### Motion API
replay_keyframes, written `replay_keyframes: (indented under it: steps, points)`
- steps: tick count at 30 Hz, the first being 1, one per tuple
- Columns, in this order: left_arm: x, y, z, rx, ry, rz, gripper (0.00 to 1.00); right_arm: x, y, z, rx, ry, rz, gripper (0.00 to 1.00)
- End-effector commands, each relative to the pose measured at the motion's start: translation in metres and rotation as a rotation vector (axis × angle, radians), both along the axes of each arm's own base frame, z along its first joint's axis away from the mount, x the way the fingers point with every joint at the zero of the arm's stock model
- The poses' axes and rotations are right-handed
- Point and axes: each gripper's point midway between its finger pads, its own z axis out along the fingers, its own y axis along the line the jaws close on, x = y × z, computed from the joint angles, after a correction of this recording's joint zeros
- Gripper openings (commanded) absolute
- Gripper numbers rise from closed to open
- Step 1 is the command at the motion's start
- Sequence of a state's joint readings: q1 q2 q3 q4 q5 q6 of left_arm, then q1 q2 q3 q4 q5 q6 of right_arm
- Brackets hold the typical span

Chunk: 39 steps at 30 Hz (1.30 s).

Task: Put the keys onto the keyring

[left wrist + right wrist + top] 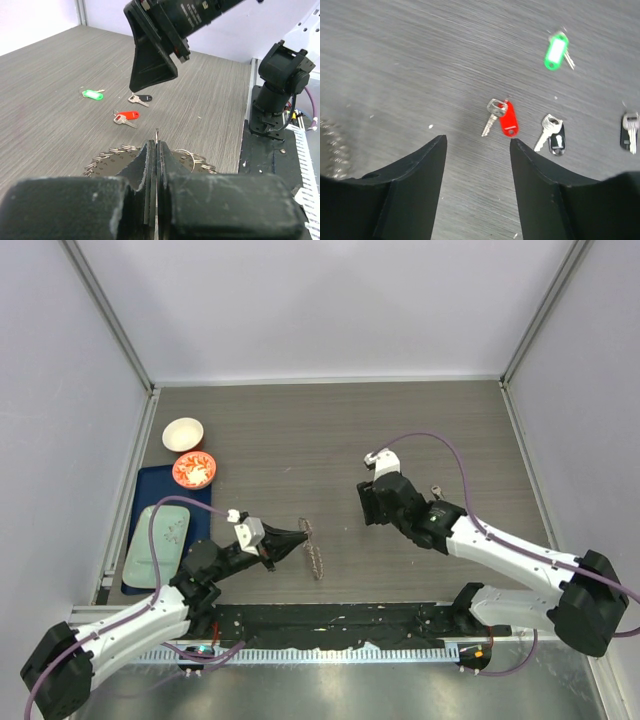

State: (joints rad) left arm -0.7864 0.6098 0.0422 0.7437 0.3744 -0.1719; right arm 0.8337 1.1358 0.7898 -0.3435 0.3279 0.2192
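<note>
You have four keys lying flat and loose on the desk [420, 60]: the red-tagged key [506, 117], a black-tagged key [555, 139] just beside it, a second black-tagged key [629, 134] farther off, and the green-tagged key [556, 50] apart. The grey, jagged keyring [313, 548] stands on edge, pinched by the left fingers [147, 175].

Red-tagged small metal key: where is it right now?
The red-tagged key lies flat on the grey table just ahead of the open right gripper in the right wrist view, a black-tagged key beside it, the green-tagged key farther off.
</note>
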Motion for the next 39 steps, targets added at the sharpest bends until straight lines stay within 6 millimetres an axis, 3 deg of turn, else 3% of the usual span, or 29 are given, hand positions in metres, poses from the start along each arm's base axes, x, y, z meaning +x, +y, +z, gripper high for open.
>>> replay_keyframes:
  steps: [1,5,11,15,25,39]
  points:
    - [0.002,0.003,-0.001,-0.026,-0.014,0.028,0.0,0.031,-0.017,0.009,0.179,-0.145,-0.323,0.58]
    - [0.003,0.004,0.001,-0.036,-0.01,0.032,0.0,0.039,-0.023,-0.016,0.183,-0.16,-0.412,0.51]
    - [0.003,0.004,0.005,-0.05,-0.016,0.032,0.0,0.054,-0.022,-0.036,0.211,-0.17,-0.461,0.39]
    - [0.002,0.004,0.006,-0.054,-0.018,0.034,0.0,0.058,-0.018,-0.053,0.189,-0.155,-0.457,0.38]
    - [0.002,0.005,0.006,-0.054,-0.017,0.035,0.0,0.064,-0.02,-0.079,0.154,-0.128,-0.469,0.31]
    - [0.002,0.006,0.005,-0.051,-0.018,0.036,0.0,0.068,-0.024,-0.095,0.103,-0.114,-0.472,0.25]
